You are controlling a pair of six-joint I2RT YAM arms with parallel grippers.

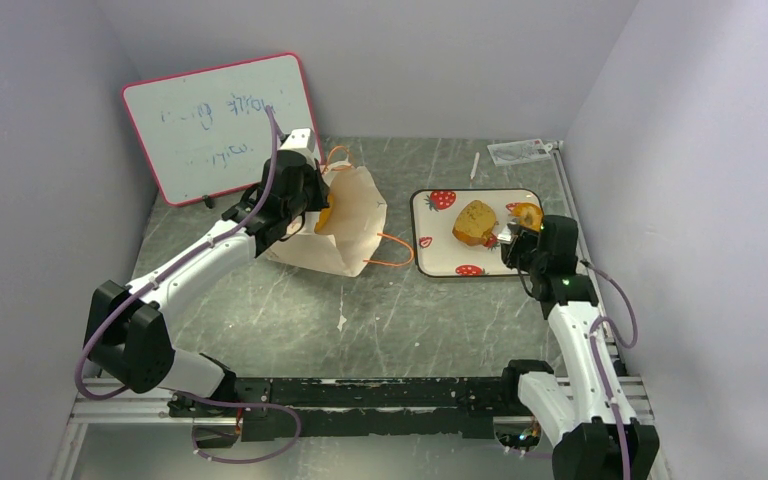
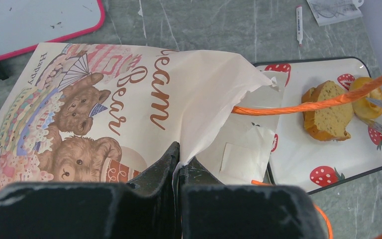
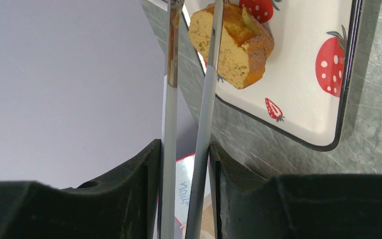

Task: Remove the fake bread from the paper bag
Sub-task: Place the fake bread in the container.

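The pale paper bag [image 1: 350, 225] lies on its side left of centre, its bear print [image 2: 79, 119] facing up and its mouth toward the tray. My left gripper [image 2: 179, 160] is shut on the bag's upper mouth edge and holds it lifted. An orange cord handle [image 2: 303, 106] stretches across. An orange-brown shape [image 1: 324, 218] shows at the bag's mouth. A speckled loaf chunk [image 1: 474, 222] and a small orange roll [image 1: 527, 214] lie on the strawberry tray [image 1: 440, 262]. My right gripper [image 3: 186, 149] is closing on metal tongs [image 3: 206, 99], whose tips reach the roll [image 2: 365, 97].
A pink-framed whiteboard [image 1: 222, 125] leans against the back left wall. A white marker [image 1: 475, 165] and a clear packet [image 1: 520, 152] lie at the back right. Walls close in on both sides.
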